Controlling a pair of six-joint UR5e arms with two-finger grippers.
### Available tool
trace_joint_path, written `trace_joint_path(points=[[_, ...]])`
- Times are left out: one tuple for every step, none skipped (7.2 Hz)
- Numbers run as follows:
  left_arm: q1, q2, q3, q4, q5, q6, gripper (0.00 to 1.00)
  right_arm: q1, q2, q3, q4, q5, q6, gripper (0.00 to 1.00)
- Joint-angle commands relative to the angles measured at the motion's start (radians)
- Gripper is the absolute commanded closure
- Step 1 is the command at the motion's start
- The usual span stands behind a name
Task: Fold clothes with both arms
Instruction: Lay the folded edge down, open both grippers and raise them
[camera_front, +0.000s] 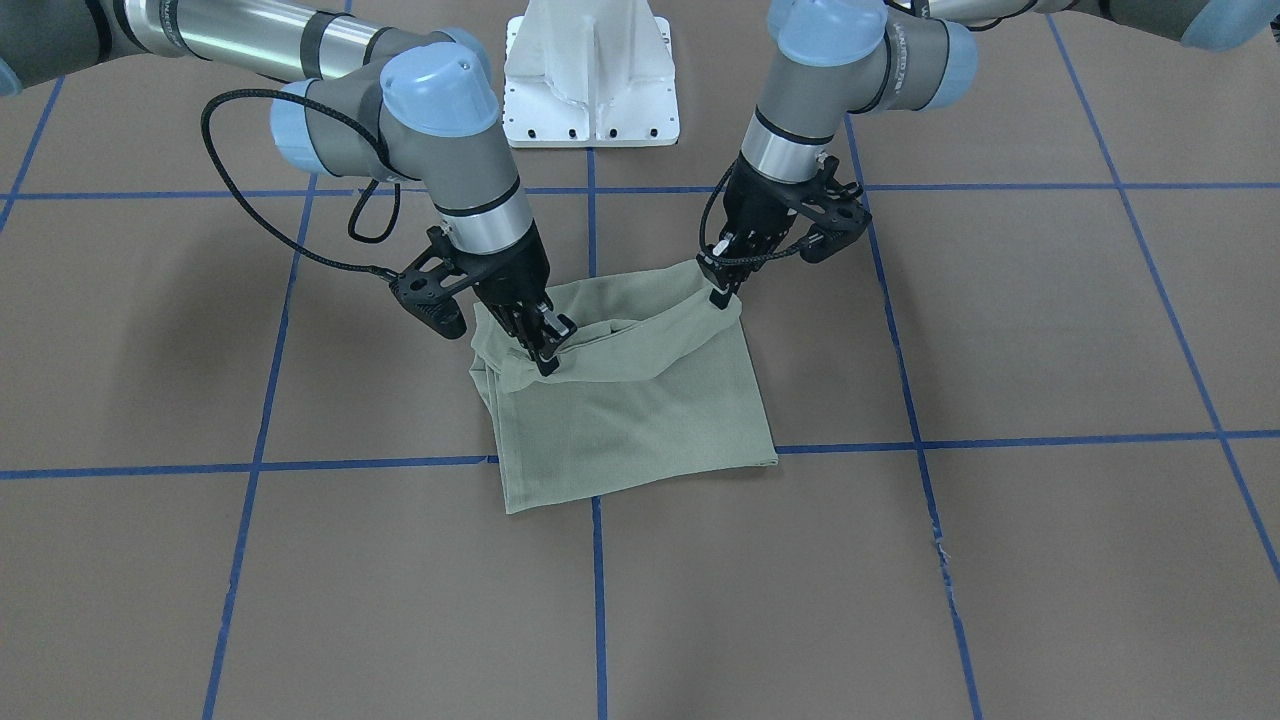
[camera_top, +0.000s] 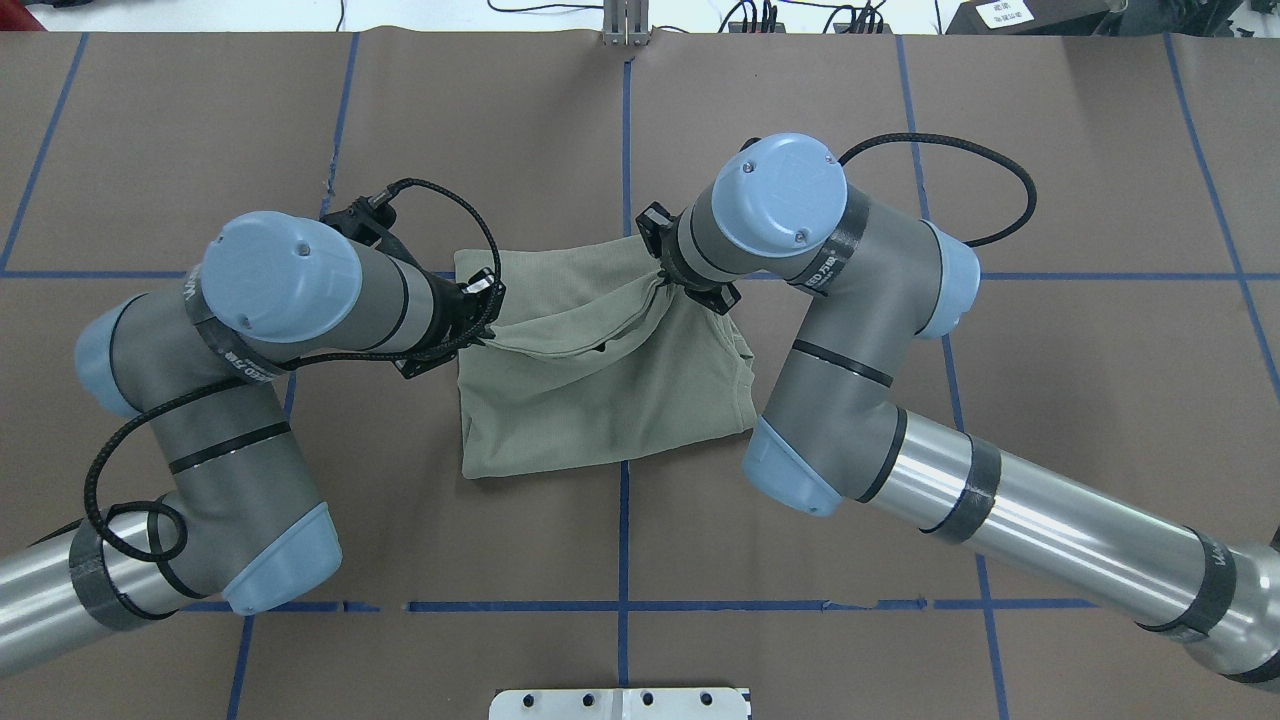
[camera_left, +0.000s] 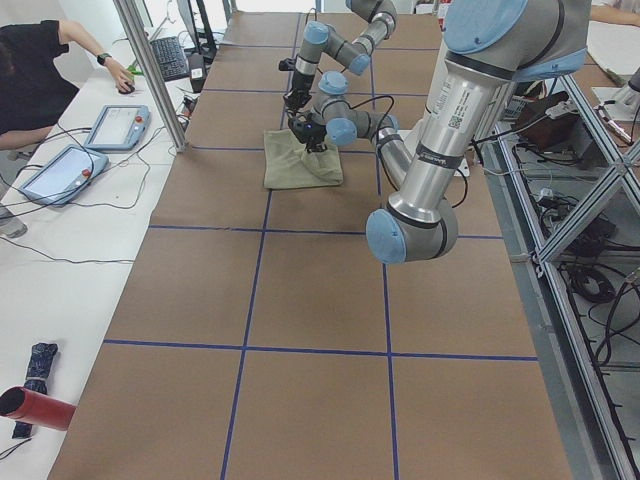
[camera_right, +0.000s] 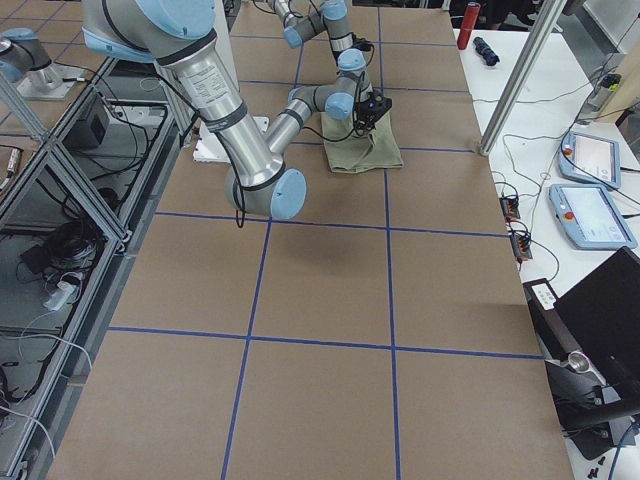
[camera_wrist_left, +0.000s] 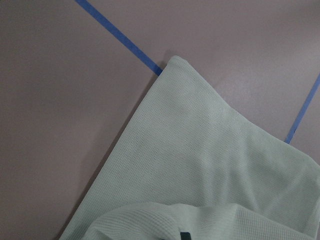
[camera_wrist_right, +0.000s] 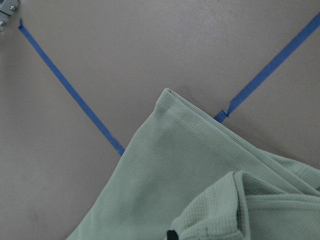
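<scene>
Left gripper (camera_front: 720, 291) and right gripper (camera_front: 547, 356) each clamp the shirt's (camera_front: 640, 425) top layer, we note; cloth sags between them, rest lies on table (camera_front: 1000, 560) below

table (camera_front: 1050, 600): brown paper cover, blue tape lines (camera_front: 598, 600) in a grid | white side table (camera_left: 60, 260) on the operators' side: tablet (camera_left: 118, 127), keyboard (camera_left: 168, 58), cables, red cylinder (camera_left: 35, 408) | metal post (camera_left: 150, 70) at its edge | person (camera_left: 30, 60) seated there | aluminium frame (camera_left: 590, 200) on the opposite side
</scene>
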Motion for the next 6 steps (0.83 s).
trace_joint_path(points=[[-0.027, -0.020, 0.073, -0.036, 0.002, -0.001, 1.00, 0.004, 0.042, -0.097, 0.049, 0.000, 0.000, 1.00], [-0.053, -0.070, 0.154, -0.038, 0.002, -0.002, 1.00, 0.012, 0.071, -0.141, 0.050, -0.001, -0.002, 1.00], [-0.108, -0.138, 0.270, -0.059, 0.002, 0.036, 0.66, 0.031, 0.120, -0.230, 0.073, -0.001, -0.002, 0.71], [-0.169, -0.175, 0.376, -0.093, 0.000, 0.133, 0.01, 0.068, 0.162, -0.349, 0.114, -0.005, -0.026, 0.01], [-0.232, -0.172, 0.428, -0.122, -0.001, 0.232, 0.00, 0.100, 0.165, -0.390, 0.116, -0.005, -0.090, 0.00], [-0.245, -0.168, 0.439, -0.126, -0.003, 0.274, 0.00, 0.122, 0.165, -0.412, 0.116, -0.002, -0.105, 0.00]])
